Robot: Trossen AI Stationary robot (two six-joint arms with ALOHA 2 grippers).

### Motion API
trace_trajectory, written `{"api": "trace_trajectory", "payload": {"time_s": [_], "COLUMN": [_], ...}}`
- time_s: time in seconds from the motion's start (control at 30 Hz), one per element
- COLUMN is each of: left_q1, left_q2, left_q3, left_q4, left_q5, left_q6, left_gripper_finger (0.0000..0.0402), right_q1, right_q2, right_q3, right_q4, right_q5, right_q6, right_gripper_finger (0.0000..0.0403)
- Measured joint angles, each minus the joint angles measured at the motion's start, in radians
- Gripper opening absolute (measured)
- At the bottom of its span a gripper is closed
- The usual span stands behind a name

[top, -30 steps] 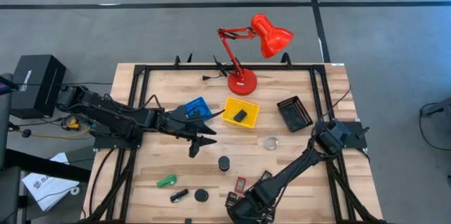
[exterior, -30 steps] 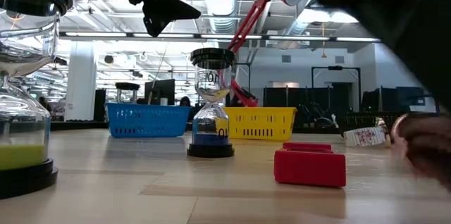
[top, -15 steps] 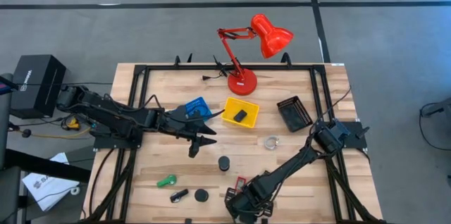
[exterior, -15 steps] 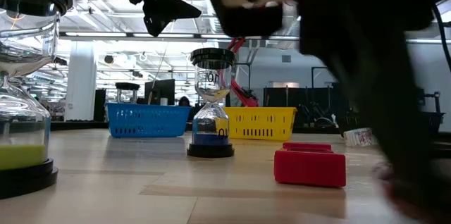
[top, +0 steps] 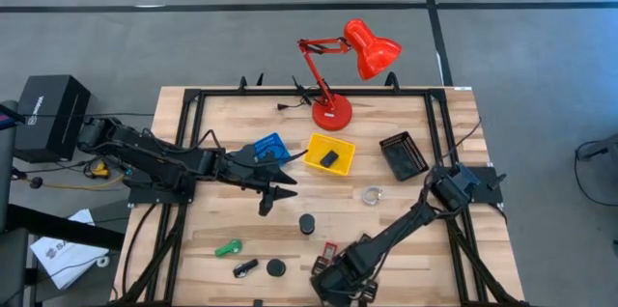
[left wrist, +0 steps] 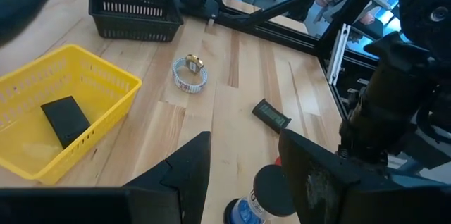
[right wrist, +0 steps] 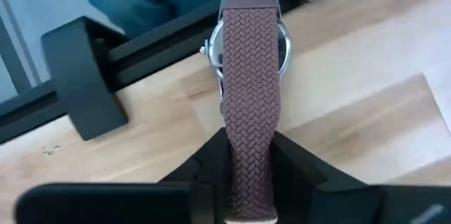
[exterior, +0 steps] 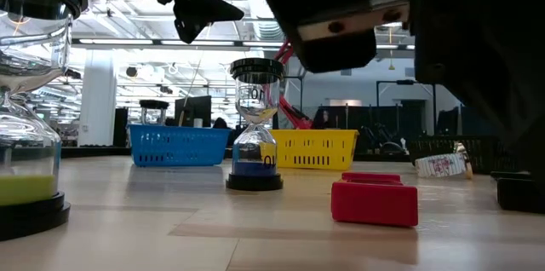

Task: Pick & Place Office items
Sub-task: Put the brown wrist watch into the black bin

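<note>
The dark left gripper (top: 280,189) hovers over mid-table beside the blue mesh tray (top: 263,147), fingers (left wrist: 184,175) apart and empty. At the near edge, the dark right gripper (top: 340,286) seems clamped on a watch with a braided brown strap (right wrist: 248,90), lifted between its fingers (right wrist: 292,171).

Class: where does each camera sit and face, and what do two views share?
High: above the table, facing down at a slant; both arms, left gripper and right gripper.
Low: at table-top height, facing level past an hourglass; arms overhead.
Left wrist: on the left arm, facing the yellow tray past its open fingers.
Right wrist: on the right arm, facing a watch its fingers grip.
Shared: high and left wrist show the yellow tray.
</note>
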Motion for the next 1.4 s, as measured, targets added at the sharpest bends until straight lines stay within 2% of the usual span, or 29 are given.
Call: {"api": "trace_trajectory", "payload": {"time_s": [0.2, 0.4, 0.67, 0.83, 1.03, 1.17, 1.4], "left_q1": [0.000, 0.000, 0.000, 0.000, 0.000, 0.000, 0.000], "left_q2": [0.000, 0.000, 0.000, 0.000, 0.000, 0.000, 0.000], "left_q3": [0.000, 0.000, 0.000, 0.000, 0.000, 0.000, 0.000], "left_q4": [0.004, 0.005, 0.009, 0.013, 0.012, 0.013, 0.013], "left_q5": [-0.002, -0.001, -0.001, -0.001, -0.001, 0.000, 0.000], "left_q6": [0.000, 0.000, 0.000, 0.000, 0.000, 0.000, 0.000], "left_gripper_finger": [0.0163, 0.0163, 0.0163, 0.0163, 0.0163, 0.0163, 0.0163], "right_q1": [-0.014, -0.009, 0.018, 0.022, 0.010, -0.010, -0.058], "right_q2": [0.000, -0.017, -0.091, -0.176, -0.298, -0.372, -0.470], "right_q3": [0.000, 0.001, 0.002, 0.002, 0.002, 0.002, 0.002], "right_q4": [-0.057, -0.171, -0.296, -0.379, -0.517, -0.587, -0.648], "right_q5": [0.001, 0.013, 0.188, 0.260, 0.426, 0.476, 0.520], "right_q6": [0.114, 0.125, 0.146, 0.240, 0.374, 0.470, 0.526], "right_gripper_finger": [0.0039, 0.0010, 0.0021, 0.0009, 0.0012, 0.0009, 0.0013]}}
